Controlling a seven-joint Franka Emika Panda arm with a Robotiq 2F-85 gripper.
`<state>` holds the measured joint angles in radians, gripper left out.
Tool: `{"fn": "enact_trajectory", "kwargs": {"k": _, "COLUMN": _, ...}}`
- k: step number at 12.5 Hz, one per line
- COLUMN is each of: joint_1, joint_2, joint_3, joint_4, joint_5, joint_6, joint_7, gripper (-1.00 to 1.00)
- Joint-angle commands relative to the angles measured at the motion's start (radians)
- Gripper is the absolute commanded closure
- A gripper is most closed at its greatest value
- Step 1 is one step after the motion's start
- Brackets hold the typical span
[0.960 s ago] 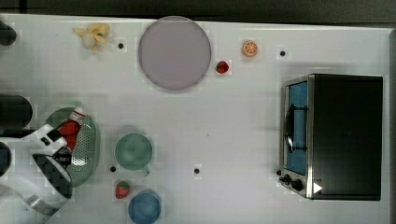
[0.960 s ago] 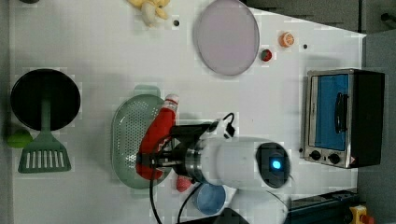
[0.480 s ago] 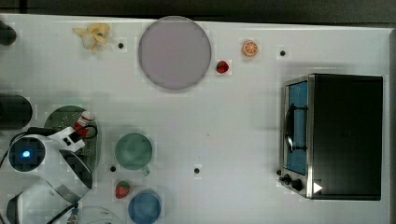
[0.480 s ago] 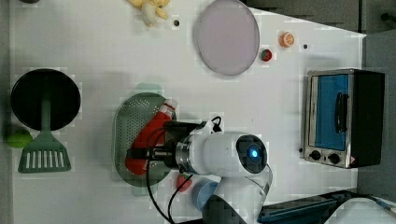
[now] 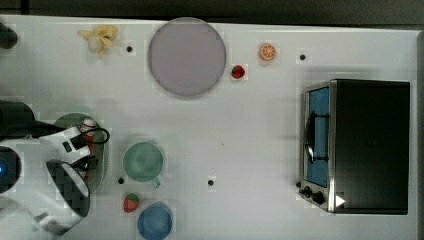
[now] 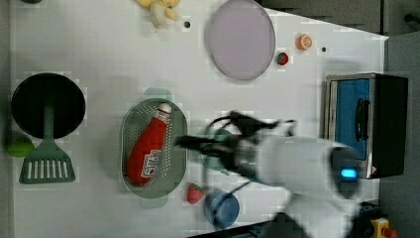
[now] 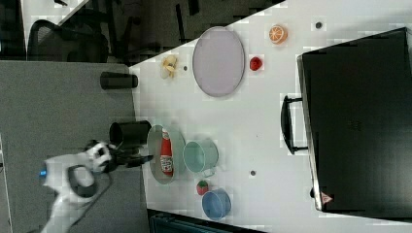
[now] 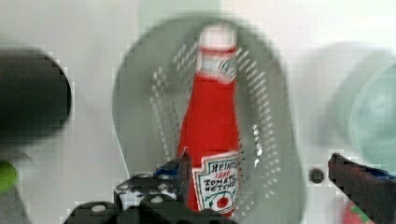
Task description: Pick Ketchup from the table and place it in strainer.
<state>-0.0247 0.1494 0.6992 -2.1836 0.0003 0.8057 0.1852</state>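
Observation:
The Ketchup, a red squeeze bottle with a white cap and white label, lies on its side inside the strainer, a pale green oval basket. My gripper hovers over the strainer's rim on the left view's right, open and apart from the bottle. In the wrist view the Ketchup rests on the perforated bottom of the strainer, and my gripper has its fingers spread wide with nothing held. From the right view the Ketchup lies in the strainer.
A green cup, a blue cup and a strawberry sit close to the strainer. A black pan and green spatula lie beyond it. Farther off are a lilac plate and a toaster oven.
The gripper was shut on the Ketchup over the strainer; it has let go and opened. The bottle now lies in the strainer, and the gripper has drawn back toward the left view's right.

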Motion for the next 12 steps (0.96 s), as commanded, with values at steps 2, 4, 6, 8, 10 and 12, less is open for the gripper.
{"fn": "enact_trajectory", "kwargs": {"k": 2, "joint_1": -0.128, "joint_2": -0.192, "joint_3": -0.054, "joint_4": 0.106, "joint_5": 0.184, "joint_6": -0.33, "joint_7": -0.045, "gripper": -1.0}}
{"fn": "enact_trajectory", "kwargs": {"k": 4, "joint_1": -0.167, "joint_2": -0.258, "joint_3": -0.139, "joint_4": 0.168, "joint_5": 0.196, "joint_6": -0.49, "joint_7": -0.125, "gripper": -1.0}}
{"fn": "enact_trajectory", "kwargs": {"k": 6, "joint_1": -0.192, "joint_2": -0.303, "joint_3": -0.248, "joint_4": 0.219, "joint_5": 0.196, "joint_6": -0.568, "joint_7": -0.147, "gripper": -1.0}}
{"fn": "enact_trajectory", "kwargs": {"k": 8, "joint_1": -0.202, "joint_2": -0.333, "joint_3": -0.362, "joint_4": 0.243, "joint_5": 0.19, "joint_6": -0.591, "joint_7": -0.157, "gripper": -1.0}}
{"fn": "enact_trajectory", "kwargs": {"k": 10, "joint_1": -0.202, "joint_2": -0.342, "joint_3": -0.447, "joint_4": 0.245, "joint_5": 0.169, "joint_6": -0.606, "joint_7": -0.189, "gripper": -1.0}}
{"fn": "enact_trajectory", "kwargs": {"k": 12, "joint_1": -0.203, "joint_2": -0.341, "joint_3": -0.494, "joint_4": 0.252, "joint_5": 0.093, "joint_6": -0.645, "joint_7": -0.199, "gripper": -1.0}}
